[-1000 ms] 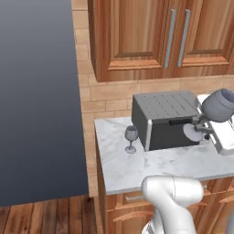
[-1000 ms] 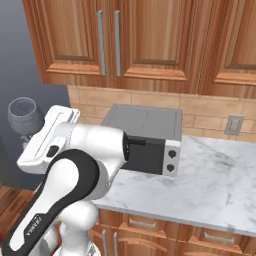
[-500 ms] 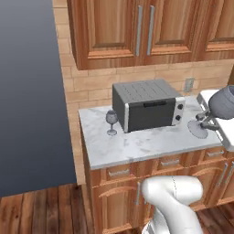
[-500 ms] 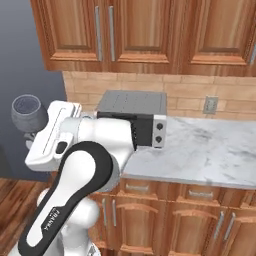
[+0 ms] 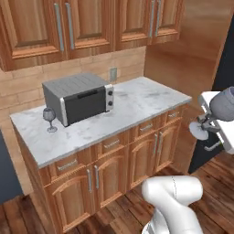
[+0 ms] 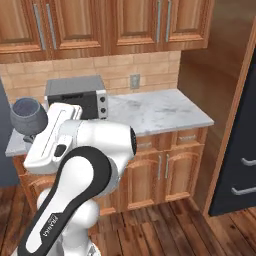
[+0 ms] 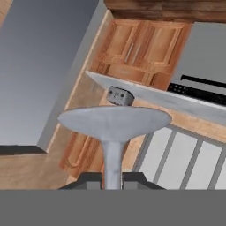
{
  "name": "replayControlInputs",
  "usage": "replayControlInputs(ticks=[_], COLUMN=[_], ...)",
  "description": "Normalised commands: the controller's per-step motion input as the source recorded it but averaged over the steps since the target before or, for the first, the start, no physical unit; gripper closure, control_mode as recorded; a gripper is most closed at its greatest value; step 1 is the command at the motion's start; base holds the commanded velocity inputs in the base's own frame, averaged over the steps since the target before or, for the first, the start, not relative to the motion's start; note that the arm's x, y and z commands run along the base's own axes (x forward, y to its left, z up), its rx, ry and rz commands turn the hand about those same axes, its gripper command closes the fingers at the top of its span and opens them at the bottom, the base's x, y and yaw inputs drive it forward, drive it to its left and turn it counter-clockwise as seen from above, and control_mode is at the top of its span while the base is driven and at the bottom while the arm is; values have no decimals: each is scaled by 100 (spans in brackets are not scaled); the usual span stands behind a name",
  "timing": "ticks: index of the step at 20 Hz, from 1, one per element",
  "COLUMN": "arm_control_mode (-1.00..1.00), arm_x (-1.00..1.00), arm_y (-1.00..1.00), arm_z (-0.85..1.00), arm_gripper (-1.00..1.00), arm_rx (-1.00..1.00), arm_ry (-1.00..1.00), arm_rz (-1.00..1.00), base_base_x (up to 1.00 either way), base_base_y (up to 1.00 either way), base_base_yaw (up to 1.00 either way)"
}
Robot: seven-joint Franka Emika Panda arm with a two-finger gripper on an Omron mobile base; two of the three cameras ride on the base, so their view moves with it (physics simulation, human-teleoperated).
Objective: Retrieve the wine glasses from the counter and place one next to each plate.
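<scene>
Apparently tilted but bowl up, wine glass (image 7: pixel 114 128) stem pinched between gripper (image 7: pixel 113 180) tips, foot outward.

counter (image 5: pixel 137 103): we see a white-grey veined marble top on brown wooden cabinets
toaster oven (image 5: pixel 77 98): grey, sits at the back left, near the wall
wine glass (image 5: pixel 50 119): upright just beside the oven's left end, possibly touching

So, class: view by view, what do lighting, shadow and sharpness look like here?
Left base view: flat even light, faint shadow by the wine glass on the counter. Right base view: soft sheen on the arm. Hand view: held glass in the gripper looms large, slightly soft.
</scene>
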Motion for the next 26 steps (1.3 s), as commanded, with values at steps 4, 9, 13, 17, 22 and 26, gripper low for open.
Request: replayControlInputs(ticks=[4, 9, 13, 17, 22, 26], arm_control_mode=[100, 100, 100, 100, 100, 100], arm_x=[0, 0, 0, 0, 0, 0], arm_y=[0, 0, 0, 0, 0, 0], arm_z=[0, 0, 0, 0, 0, 0], arm_gripper=[100, 100, 100, 100, 100, 100], arm_rx=[0, 0, 0, 0, 0, 0], arm_ry=[0, 0, 0, 0, 0, 0], arm_rz=[0, 0, 0, 0, 0, 0], base_base_x=[-86, -3, 0, 0, 0, 0], base_base_y=[-74, -11, 0, 0, 0, 0], base_base_yaw=[-48, -94, -100, -100, -100, -100])
